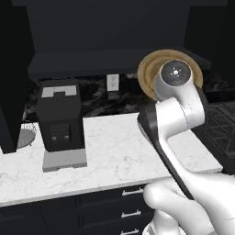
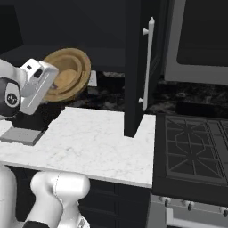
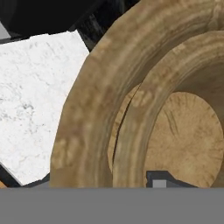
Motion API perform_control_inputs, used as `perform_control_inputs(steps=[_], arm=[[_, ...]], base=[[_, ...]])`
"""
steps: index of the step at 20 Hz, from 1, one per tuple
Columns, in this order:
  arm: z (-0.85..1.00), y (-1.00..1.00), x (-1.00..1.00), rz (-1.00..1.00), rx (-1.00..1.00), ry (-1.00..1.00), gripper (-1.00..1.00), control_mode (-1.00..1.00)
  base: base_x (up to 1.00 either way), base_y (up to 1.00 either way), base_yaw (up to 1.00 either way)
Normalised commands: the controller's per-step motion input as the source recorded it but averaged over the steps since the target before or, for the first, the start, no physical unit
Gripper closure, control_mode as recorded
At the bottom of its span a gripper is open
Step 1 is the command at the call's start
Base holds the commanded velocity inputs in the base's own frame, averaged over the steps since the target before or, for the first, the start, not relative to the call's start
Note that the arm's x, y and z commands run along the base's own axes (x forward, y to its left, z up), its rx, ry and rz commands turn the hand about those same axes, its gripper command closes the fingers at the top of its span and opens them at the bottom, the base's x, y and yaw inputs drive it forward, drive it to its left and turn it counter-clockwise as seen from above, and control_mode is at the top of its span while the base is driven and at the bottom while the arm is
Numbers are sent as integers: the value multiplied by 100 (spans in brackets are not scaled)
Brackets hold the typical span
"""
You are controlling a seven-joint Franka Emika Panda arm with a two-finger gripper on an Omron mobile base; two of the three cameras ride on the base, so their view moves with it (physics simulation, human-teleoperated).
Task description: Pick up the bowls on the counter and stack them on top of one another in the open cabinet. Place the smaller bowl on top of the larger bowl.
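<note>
The larger bowl (image 1: pixel 149 69) (image 2: pixel 71 71) (image 3: pixel 87 109) is a wide tan wooden bowl with a thick rim. It hangs tilted on its edge above the counter (image 1: pixel 114 151) (image 2: pixel 93 142), at about the height of the open cabinet's shelf (image 1: pixel 82 62) (image 2: pixel 26 53). My gripper (image 2: pixel 54 85) is shut on its rim. One fingertip (image 3: pixel 159 178) shows inside the bowl, and the other is hidden behind the rim. The smaller bowl sits inside the larger one.
A dark coffee machine (image 1: pixel 59 121) stands on the counter at the left. The black stovetop (image 1: pixel 220 128) (image 2: pixel 196 147) lies to the right. A tall dark panel with a white handle (image 2: pixel 138 67) stands between counter and stove. Dark drawers (image 1: pixel 128 202) run below.
</note>
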Motion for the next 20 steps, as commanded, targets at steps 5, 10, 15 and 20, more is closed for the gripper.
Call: perform_control_inputs(steps=[5, 10, 15, 20], arm=[[86, 0, 95, 0, 0, 3, 100, -100], [13, 0, 100, 0, 0, 8, 100, -100], [-3, -3, 100, 0, 0, 12, 100, -100], [0, -15, 100, 0, 0, 8, 100, -100]], base=[[0, 0, 0], [0, 0, 0], [0, 0, 0], [0, 0, 0]])
